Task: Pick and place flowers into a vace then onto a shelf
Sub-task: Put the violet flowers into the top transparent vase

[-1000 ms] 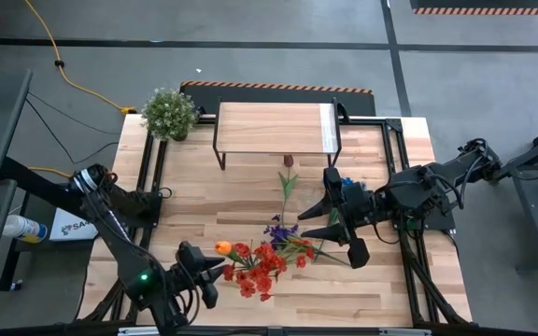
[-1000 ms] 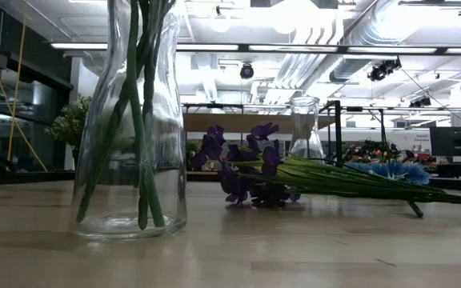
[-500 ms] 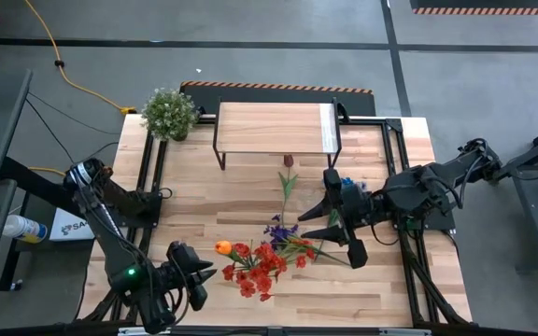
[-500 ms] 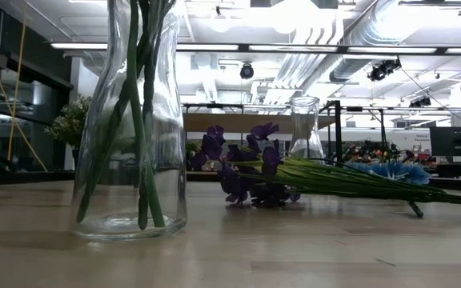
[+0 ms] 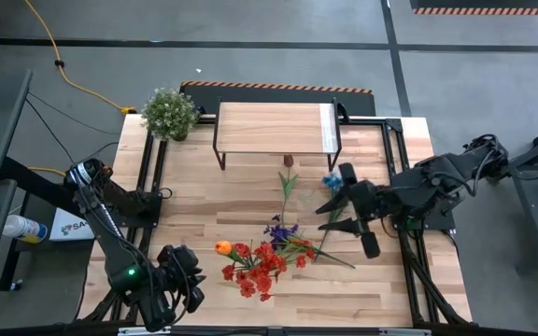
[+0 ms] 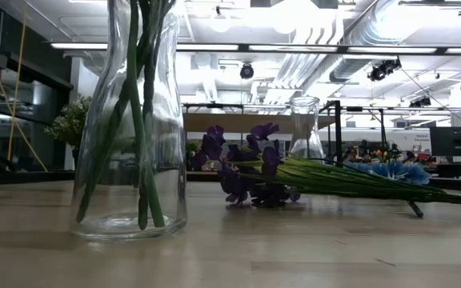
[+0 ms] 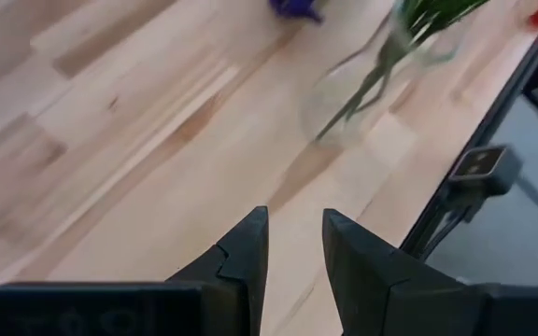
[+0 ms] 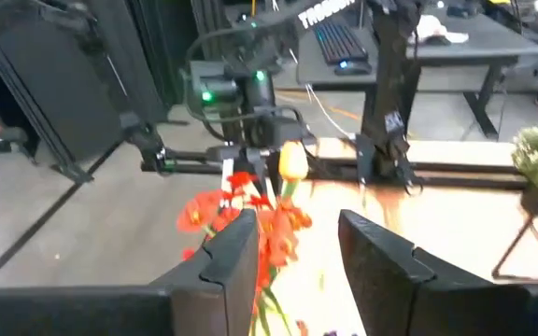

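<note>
A clear glass vase stands on the table near its front edge. It holds red and orange flowers whose green stems reach its bottom. My left gripper hovers just left of it, open by a narrow gap, nothing between the fingers. Purple flowers, a maroon one and a blue one lie flat on the boards. My right gripper is raised at the right, open and bare. The shelf stands at the far side.
A bushy potted plant sits at the far left corner beside the shelf. A second, smaller glass vase stands farther back with nothing in it. Loose green stems lie across the middle of the table.
My left gripper has drawn back from the vase toward the table's left edge and swung round. My right gripper has pulled back toward the right edge and tipped down a little, baring the blue flower that it stood over. The flowers and vase have stayed put.
</note>
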